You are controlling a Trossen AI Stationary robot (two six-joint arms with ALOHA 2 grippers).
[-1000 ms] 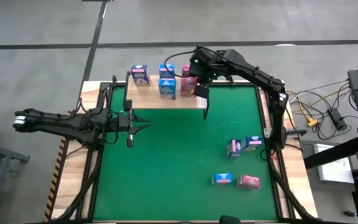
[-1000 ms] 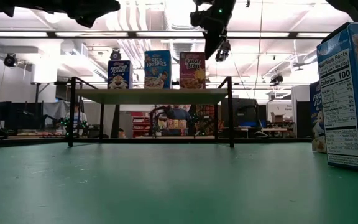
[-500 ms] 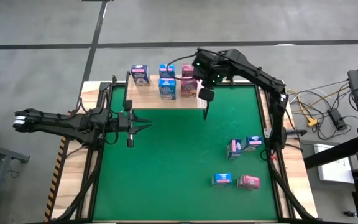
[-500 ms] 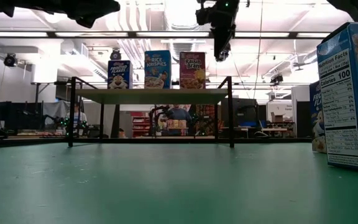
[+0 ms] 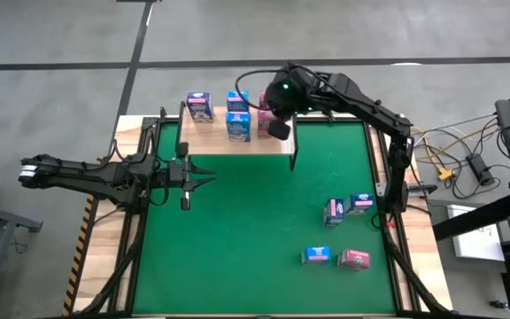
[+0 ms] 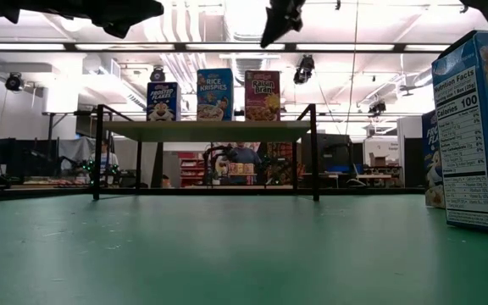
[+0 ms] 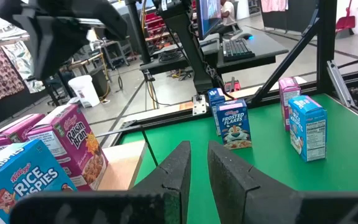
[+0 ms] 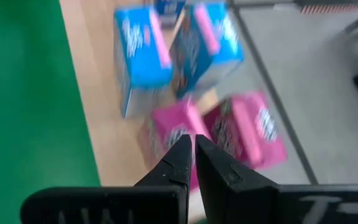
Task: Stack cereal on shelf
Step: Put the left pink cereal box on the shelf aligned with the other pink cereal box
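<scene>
A: From the high view, where is the cereal found?

B: Several boxes are stood on the shelf (image 5: 277, 142); four more boxes (image 5: 336, 211) are left on the green mat (image 5: 237, 230). The right gripper (image 5: 277, 124) is held above the shelf, fingers pressed together on nothing. The left gripper (image 5: 209, 175) is kept over the mat, nearly closed, also empty.

A: And the low view?

B: Three boxes (image 6: 215, 94) are seen upright on the shelf (image 6: 202, 130).

A: The wrist views?

B: Pink boxes (image 8: 241, 134) are shown under the right fingers, though blurred. The cardboard is probably light and easily dented; a box should be taken across its two broad faces, gently.
</scene>
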